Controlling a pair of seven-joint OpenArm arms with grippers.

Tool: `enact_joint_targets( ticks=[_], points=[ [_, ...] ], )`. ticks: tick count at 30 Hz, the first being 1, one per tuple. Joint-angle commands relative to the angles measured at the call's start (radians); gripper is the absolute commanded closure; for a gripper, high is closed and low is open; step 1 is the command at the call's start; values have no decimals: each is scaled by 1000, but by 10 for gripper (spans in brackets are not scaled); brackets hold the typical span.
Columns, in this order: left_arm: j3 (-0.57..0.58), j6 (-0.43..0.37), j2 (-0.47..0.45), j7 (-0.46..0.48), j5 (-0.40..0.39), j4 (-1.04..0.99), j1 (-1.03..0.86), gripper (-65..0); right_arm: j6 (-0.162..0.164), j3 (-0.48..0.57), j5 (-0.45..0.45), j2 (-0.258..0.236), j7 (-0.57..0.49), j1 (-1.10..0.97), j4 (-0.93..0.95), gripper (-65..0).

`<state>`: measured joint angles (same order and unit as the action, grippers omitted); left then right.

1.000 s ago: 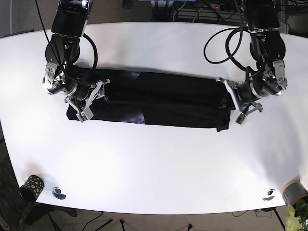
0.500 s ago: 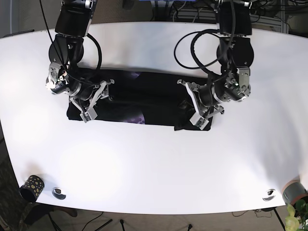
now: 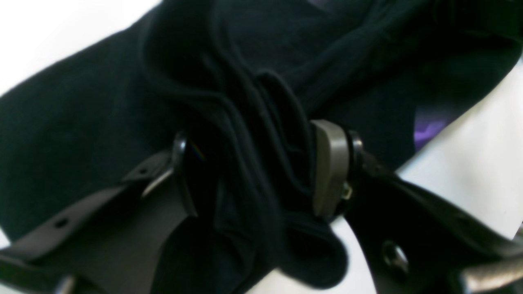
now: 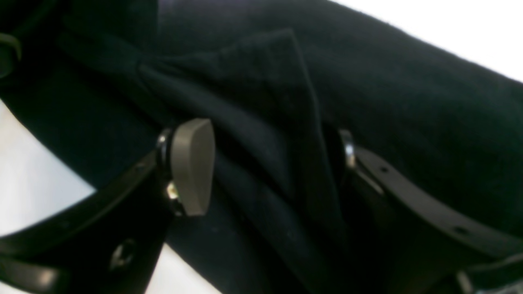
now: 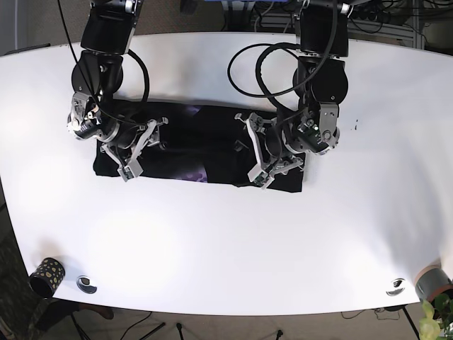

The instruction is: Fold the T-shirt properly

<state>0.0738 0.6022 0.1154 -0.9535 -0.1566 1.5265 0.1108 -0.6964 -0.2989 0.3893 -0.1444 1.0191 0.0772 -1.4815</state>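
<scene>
The black T-shirt [image 5: 191,152] lies in a long folded band across the white table [image 5: 226,241], with a purple print showing at its front edge. My left gripper [image 5: 256,156] is on the right in the base view, opening at the shirt's bunched end over the band's middle. In the left wrist view [image 3: 253,167] several fabric layers [image 3: 81,122] lie between the fingers. My right gripper [image 5: 134,152] is at the band's left end. In the right wrist view [image 4: 267,159] it is part open around a fold of the shirt [image 4: 408,102].
A dark patterned cup [image 5: 46,276] stands at the front left corner beside a small round fitting [image 5: 86,284]. Another fitting [image 5: 395,287] and a grey pot [image 5: 433,282] are at the front right corner. Cables hang behind both arms.
My left gripper has moved left in the base view, carrying the shirt's right end over the band toward the middle. The right gripper has stayed in place.
</scene>
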Motion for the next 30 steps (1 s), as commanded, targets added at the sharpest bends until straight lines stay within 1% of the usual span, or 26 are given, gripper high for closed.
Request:
enact_joint_targets(
  ticks=[1,4,8,10,12,14,17,20,22,24,28,29,30],
  points=[
    [71,2,11,21,-22,61,22,-340,-2,-1,15,-13,-18,23,-41,-357],
    [162,6,4,21,-22,121,20,-339,-2,-4,15,-13,10,28,-43,-357],
    [238,8,2,21,-22,187,20,-339,-2,-7,15,-13,20,49,-43,-357],
    [246,8,0,21,-22,196,22,-339,-2,-9,23,-11,23,51,-44,-357],
    [228,8,0,21,-22,199,22,-339,-2,-27,60,-16,39,60,-54,-357],
    [188,8,0,21,-22,196,22,-339,-2,-84,110,-16,73,75,-60,-357],
    [90,8,0,21,-22,199,20,-339,-2,-182,172,-14,145,106,-60,-358],
    [-10,8,0,21,-22,199,16,-339,-2,-286,214,-17,203,137,-58,-361],
    [-73,8,0,21,-22,196,16,-337,-2,-337,224,-21,232,151,-58,-361],
    [-157,8,0,21,-22,194,14,-337,-2,-391,225,-50,252,158,-57,-363],
    [-262,9,-1,21,-21,191,-1,-336,-2,-446,231,-93,257,157,0,-363],
    [-279,9,-3,23,-21,191,-6,-331,-2,-466,233,-102,258,157,29,-363],
    [-297,9,-16,23,-22,191,-9,-310,-2,-498,233,-116,260,157,71,-363]
  ],
)
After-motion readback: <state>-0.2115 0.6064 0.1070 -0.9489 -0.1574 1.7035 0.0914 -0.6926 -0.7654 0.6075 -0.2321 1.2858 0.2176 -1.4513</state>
